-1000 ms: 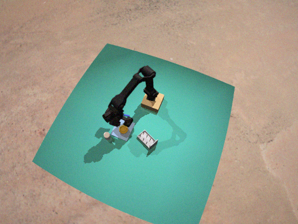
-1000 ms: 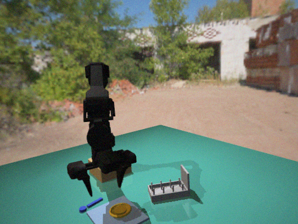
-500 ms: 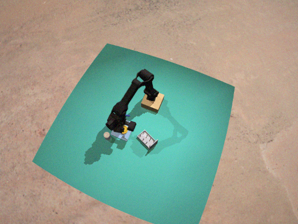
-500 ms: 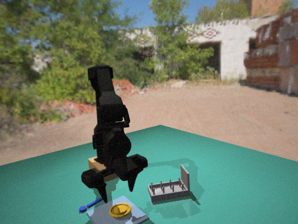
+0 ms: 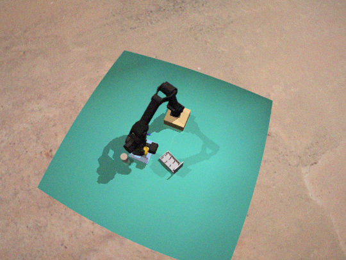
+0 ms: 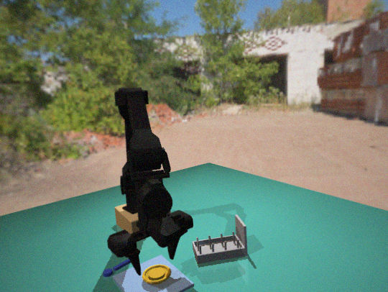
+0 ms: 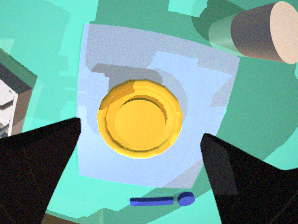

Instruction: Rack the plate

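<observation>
A round yellow plate (image 5: 145, 150) (image 6: 156, 274) (image 7: 141, 120) lies flat on a light blue square mat (image 6: 183, 282) (image 7: 150, 172). My gripper (image 6: 155, 265) (image 7: 142, 132) is open and empty above the plate, its fingers pointing down; in the wrist view one fingertip stands to either side of the plate. The dish rack (image 5: 170, 162) (image 6: 220, 256) (image 7: 25, 102) is a grey tray with short upright rails and a tall end wall. It stands beside the mat, to its right in the exterior view, and holds no plate. In the top view the arm partly hides the mat.
A cylinder with a pale top (image 5: 124, 157) (image 7: 255, 35) stands by the mat's corner. A blue spoon-like thing (image 5: 148, 134) (image 6: 120, 265) (image 7: 152, 201) lies beside the mat, on the arm-base side. The arm's wooden base block (image 5: 174, 123) (image 6: 126, 219) is behind.
</observation>
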`<control>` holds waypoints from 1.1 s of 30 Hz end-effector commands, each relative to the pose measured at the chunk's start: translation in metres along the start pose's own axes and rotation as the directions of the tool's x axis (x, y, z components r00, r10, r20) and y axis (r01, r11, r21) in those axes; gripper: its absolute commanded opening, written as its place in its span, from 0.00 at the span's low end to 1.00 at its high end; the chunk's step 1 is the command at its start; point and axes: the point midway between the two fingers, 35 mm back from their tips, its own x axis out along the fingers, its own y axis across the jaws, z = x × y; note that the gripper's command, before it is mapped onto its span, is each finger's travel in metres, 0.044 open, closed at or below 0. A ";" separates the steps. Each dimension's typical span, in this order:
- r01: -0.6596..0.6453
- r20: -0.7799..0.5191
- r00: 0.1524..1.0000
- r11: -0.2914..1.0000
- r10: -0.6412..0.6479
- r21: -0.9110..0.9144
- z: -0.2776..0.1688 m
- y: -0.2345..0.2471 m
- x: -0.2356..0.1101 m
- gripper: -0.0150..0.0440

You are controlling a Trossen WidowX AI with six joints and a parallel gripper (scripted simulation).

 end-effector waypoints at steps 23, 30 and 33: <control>-0.006 -0.002 1.000 1.000 0.006 -0.002 -0.003 0.002 0.032 0.87; -0.006 -0.002 1.000 1.000 0.006 -0.002 -0.003 0.002 0.032 0.84; -0.006 -0.002 1.000 1.000 0.006 -0.002 -0.003 0.002 0.032 0.81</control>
